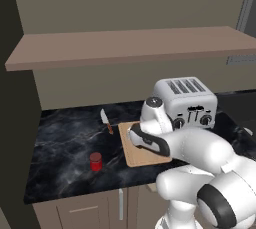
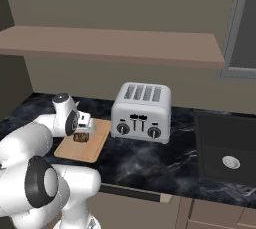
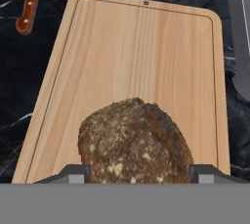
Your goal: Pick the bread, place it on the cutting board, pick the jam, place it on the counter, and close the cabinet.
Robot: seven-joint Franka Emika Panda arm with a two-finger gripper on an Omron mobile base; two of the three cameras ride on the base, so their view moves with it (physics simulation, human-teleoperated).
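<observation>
The pincer hangs over the cutting board, its two tips set on either side of the bread; whether it grips the loaf or merely brackets it, I cannot tell. From the right base view the bread sits just under the pincer, low over the board. Beyond the pincer lies a knife on the counter. The jam stands well apart from it, and a toaster sits beside the board.
</observation>
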